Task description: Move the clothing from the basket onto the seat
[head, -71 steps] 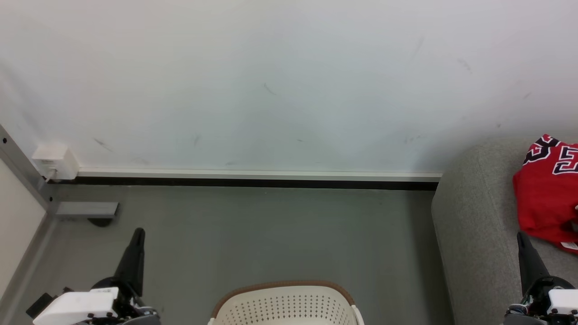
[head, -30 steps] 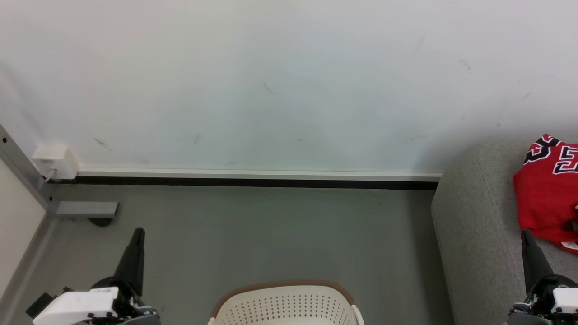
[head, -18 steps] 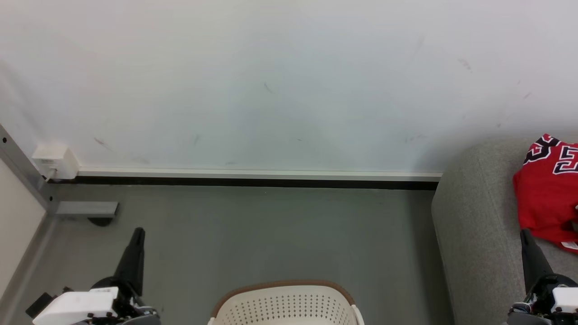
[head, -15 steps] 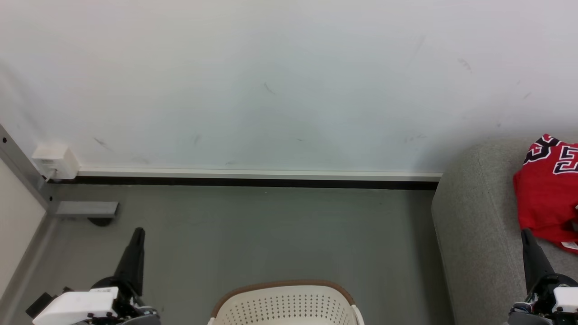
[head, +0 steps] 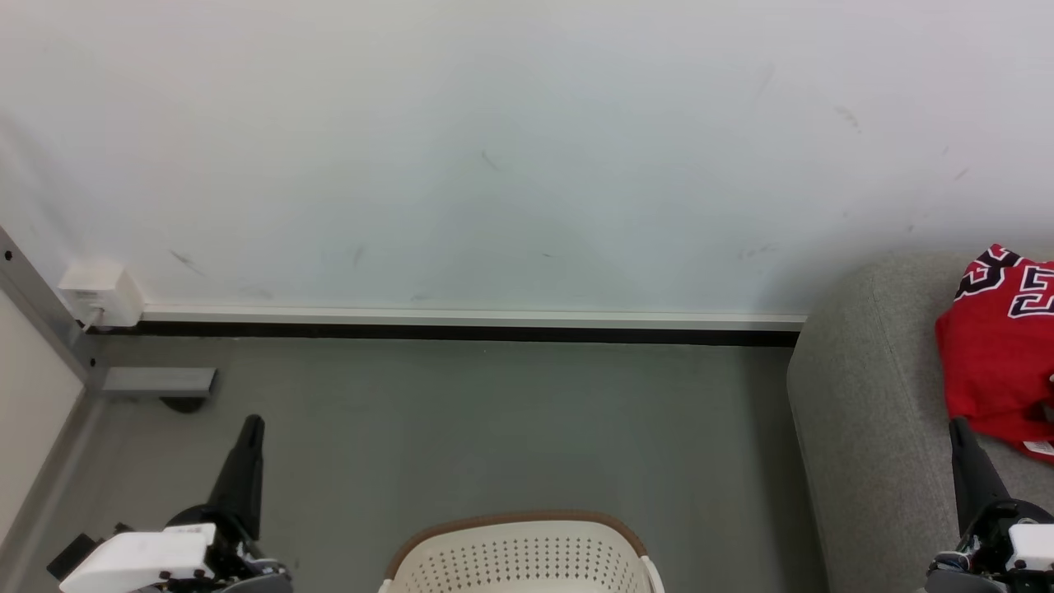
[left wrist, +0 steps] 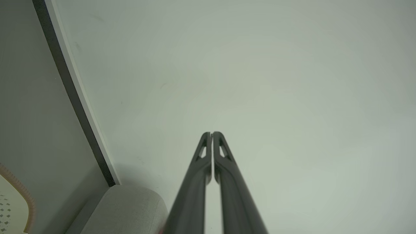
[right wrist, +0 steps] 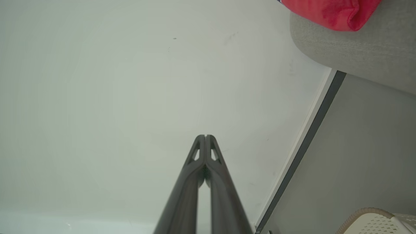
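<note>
Red clothing [head: 996, 362] with black-and-white lettering lies on the light-grey seat [head: 865, 420] at the right edge of the head view; the clothing [right wrist: 328, 11] and seat [right wrist: 354, 48] also appear at the top right of the right wrist view. The cream basket [head: 519, 556] with a brown rim sits at the bottom centre, its inside hidden below the frame; basket rim [right wrist: 367, 221], basket rim [left wrist: 16, 195]. My left gripper [head: 251, 424] is shut and holds nothing, over the floor left of the basket; left gripper [left wrist: 212, 134]. My right gripper [head: 955, 427] is shut and empty, by the clothing's lower edge; right gripper [right wrist: 205, 136].
A white wall [head: 494, 148] with a white and black baseboard [head: 461, 325] stands ahead. Grey floor [head: 494, 428] lies between wall and basket. A white socket box [head: 99, 292] and a grey frame leg with foot [head: 156, 383] stand at the left.
</note>
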You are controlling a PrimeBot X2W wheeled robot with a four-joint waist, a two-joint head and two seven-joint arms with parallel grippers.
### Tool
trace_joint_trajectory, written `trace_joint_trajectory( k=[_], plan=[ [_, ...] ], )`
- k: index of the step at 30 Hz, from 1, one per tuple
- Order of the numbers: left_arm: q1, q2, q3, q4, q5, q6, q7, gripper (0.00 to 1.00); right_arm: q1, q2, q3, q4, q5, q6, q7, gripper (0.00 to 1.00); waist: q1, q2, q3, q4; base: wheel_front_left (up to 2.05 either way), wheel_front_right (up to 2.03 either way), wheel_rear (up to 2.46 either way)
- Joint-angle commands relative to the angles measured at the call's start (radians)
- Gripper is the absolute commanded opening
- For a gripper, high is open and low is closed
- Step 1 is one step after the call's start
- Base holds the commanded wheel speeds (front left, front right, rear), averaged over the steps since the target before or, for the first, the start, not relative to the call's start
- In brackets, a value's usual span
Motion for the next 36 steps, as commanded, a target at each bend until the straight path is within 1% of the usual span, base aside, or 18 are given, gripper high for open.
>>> trace_joint_trajectory(
  k=[1, 36],
  plan=[
    [-0.003, 0.007, 0.001, -0.004, -0.014, 0.002, 0.002, 0.00, -0.008, -0.012, 0.002, -0.005, 0.004, -0.002, -0.007, 0.00, 0.0000, 0.0000, 0.000, 0.000, 0.00, 0.00, 0.00],
    [-0.002, 0.007, 0.001, -0.005, -0.014, 0.002, 0.002, 0.00, -0.013, -0.031, 0.026, -0.017, 0.029, -0.002, -0.026, 0.00, 0.0000, 0.0000, 0.000, 0.000, 0.00, 0.00, 0.00]
  ],
)
